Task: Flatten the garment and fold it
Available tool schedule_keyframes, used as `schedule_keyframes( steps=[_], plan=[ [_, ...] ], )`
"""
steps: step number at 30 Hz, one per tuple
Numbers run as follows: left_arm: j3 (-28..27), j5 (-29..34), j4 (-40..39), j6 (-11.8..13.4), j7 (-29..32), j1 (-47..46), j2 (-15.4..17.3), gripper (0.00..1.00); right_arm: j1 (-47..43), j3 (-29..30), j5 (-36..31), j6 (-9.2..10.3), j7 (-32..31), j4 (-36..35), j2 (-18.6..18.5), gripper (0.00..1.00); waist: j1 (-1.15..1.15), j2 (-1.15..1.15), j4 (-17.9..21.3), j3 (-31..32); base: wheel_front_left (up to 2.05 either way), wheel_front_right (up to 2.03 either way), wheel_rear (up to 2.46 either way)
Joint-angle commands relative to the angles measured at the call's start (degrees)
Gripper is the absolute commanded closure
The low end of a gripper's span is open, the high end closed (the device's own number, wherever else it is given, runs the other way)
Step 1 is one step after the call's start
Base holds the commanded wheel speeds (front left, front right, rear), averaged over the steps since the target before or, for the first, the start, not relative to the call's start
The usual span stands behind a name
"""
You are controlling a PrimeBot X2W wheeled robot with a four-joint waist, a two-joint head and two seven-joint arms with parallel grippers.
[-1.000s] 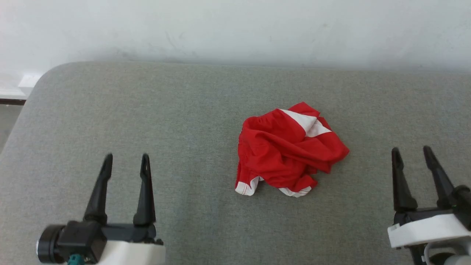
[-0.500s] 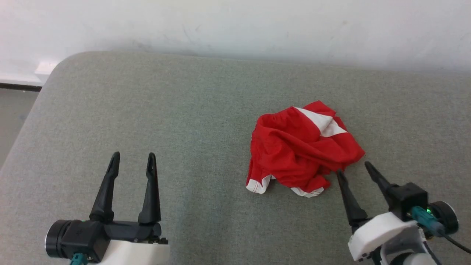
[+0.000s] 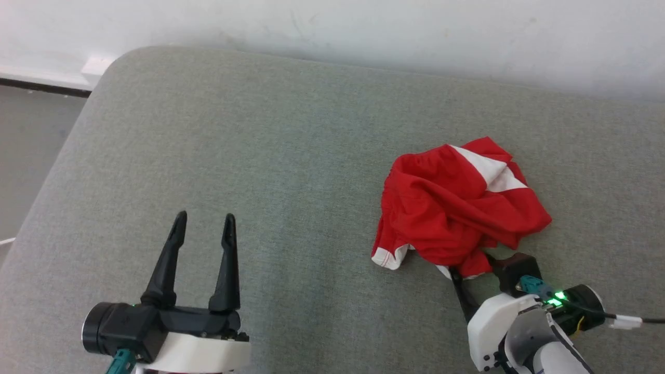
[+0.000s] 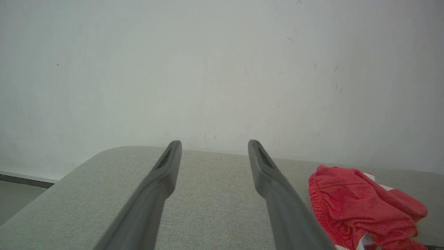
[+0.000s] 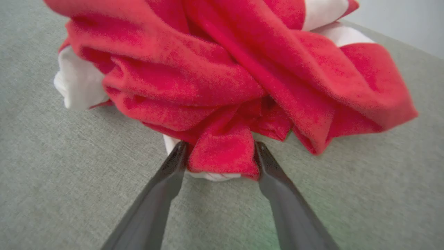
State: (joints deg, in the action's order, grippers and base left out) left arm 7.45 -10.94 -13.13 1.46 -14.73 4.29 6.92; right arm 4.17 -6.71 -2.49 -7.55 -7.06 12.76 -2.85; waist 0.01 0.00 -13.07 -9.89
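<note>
The garment (image 3: 457, 208) is a crumpled heap of bright red shorts with white stripe and hem trim, lying right of centre on the grey padded surface (image 3: 291, 130). My right gripper (image 3: 478, 267) is at the heap's near edge. In the right wrist view it (image 5: 220, 145) stands open, with a red fold of the garment (image 5: 225, 80) between its fingertips. My left gripper (image 3: 204, 216) hovers open and empty at the lower left, well away from the shorts. The left wrist view shows that gripper (image 4: 214, 143) and the garment (image 4: 360, 205) at its lower right.
A pale wall (image 3: 363, 26) rises just behind the padded surface. The surface's rounded left corner drops to the floor (image 3: 31, 135). A cable with a green light (image 3: 558, 298) runs off my right wrist.
My right gripper has swung in from the right and reached the garment's near edge, its open fingers now straddling a fold. The camera has shifted too. The left gripper has held its place.
</note>
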Motion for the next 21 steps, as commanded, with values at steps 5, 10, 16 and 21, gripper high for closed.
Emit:
schedule_keyframes(
  steps=[5, 10, 16, 21],
  plan=[
    [-0.98, 0.99, 1.47, -1.83, -0.27, -0.69, -1.47, 0.00, 1.92, 0.48, 0.51, 0.06, -4.13, 4.98, -0.03, 1.00, -0.01, 0.00, -0.87, 0.20, 0.00, 0.00, 0.00],
    [-1.85, 1.39, 2.12, -2.79, -0.27, -0.29, -2.41, 0.00, 2.67, 1.56, 0.77, 0.06, -3.96, 3.69, -0.03, 1.00, -0.01, 0.00, 0.07, 1.17, 0.00, 0.00, 0.00],
    [-3.31, 1.56, 1.80, -3.43, -0.27, 0.19, -3.09, 0.00, 4.35, 1.07, 1.54, 0.06, -6.14, -3.83, -0.10, 1.00, -0.01, 0.00, 3.31, 2.30, 0.00, 0.00, 0.00],
    [-4.29, 1.61, 1.98, -4.08, -0.27, 0.55, -3.39, 0.00, 4.09, 3.61, 2.27, 0.06, -10.70, -14.13, -3.13, 1.00, -0.01, 0.00, 6.15, 2.77, 0.00, 0.00, 0.00]
  ],
)
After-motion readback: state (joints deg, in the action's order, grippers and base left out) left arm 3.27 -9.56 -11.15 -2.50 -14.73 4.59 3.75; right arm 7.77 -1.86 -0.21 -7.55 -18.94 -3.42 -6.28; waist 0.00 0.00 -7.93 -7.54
